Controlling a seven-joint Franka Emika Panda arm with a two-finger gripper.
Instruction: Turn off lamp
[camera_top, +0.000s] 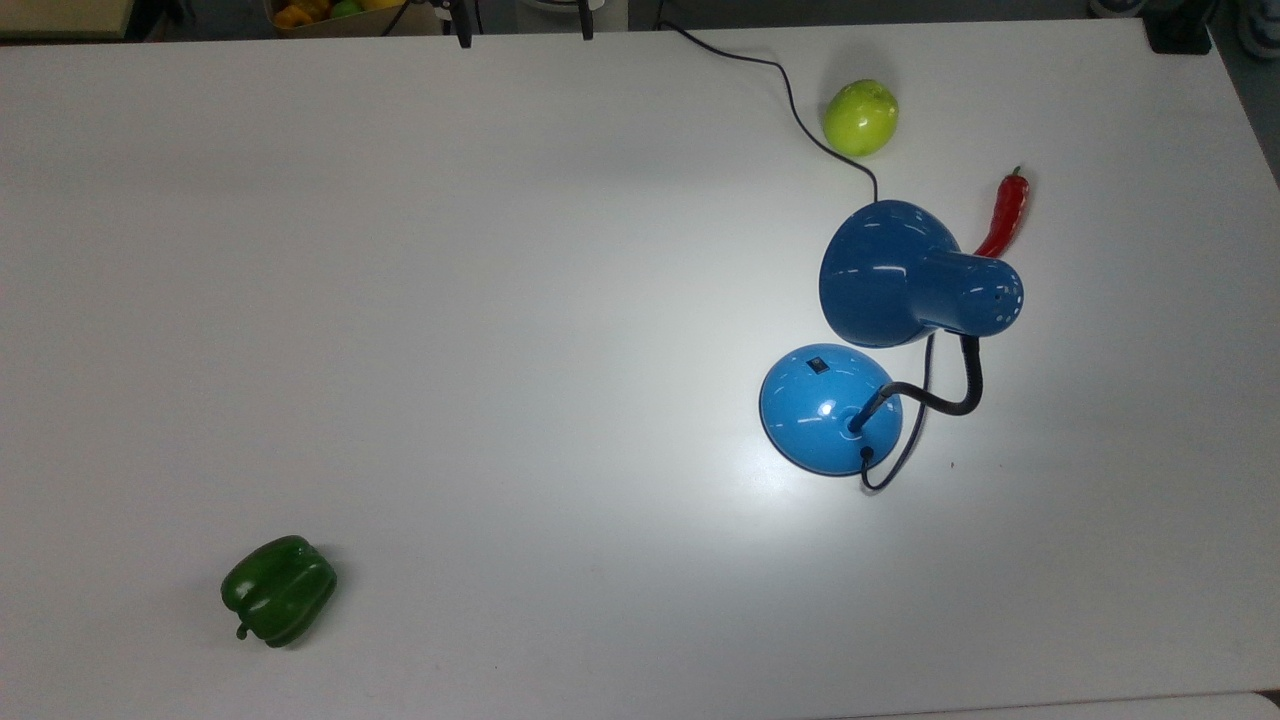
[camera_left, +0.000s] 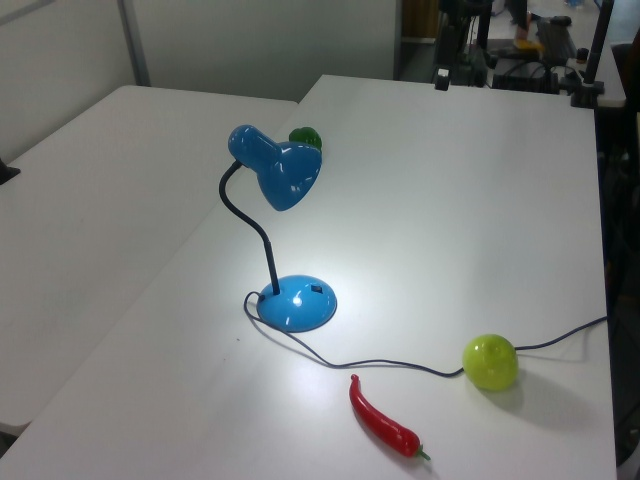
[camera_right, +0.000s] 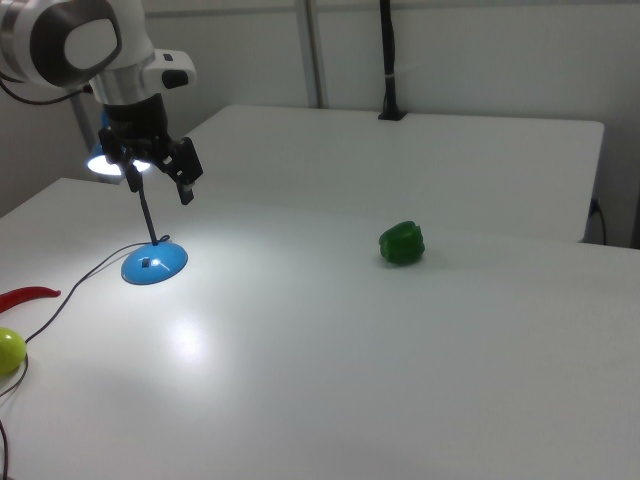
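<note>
While the gripper (camera_right: 157, 180) hangs in the air in the upper left of the right view, its two black fingers are spread apart and hold nothing. It sits level with the glowing shade, in front of the neck, so in the right view the lamp's round base lies below it and a little toward the right view's left.

The lamp (camera_top: 905, 330) is still lit: a bright pool of light falls on the white table (camera_top: 500, 300) around its base. In the top view the lamp stands in the right half of the frame, the dark blue shade above the lighter blue base. The small black switch (camera_top: 818, 365) sits on the dome of the base, on the side facing the shade, toward the top view's upper left of the dome. Reaching it looks like a long move sideways to the lamp as well as down, ending with one fingertip pressing the switch.

Near the lamp lie a green apple (camera_top: 860, 117) and a red chili (camera_top: 1005, 215), with the thin cord (camera_top: 790, 95) running past the apple. A green bell pepper (camera_top: 278, 590) rests well apart, in the lower left of the top view.
</note>
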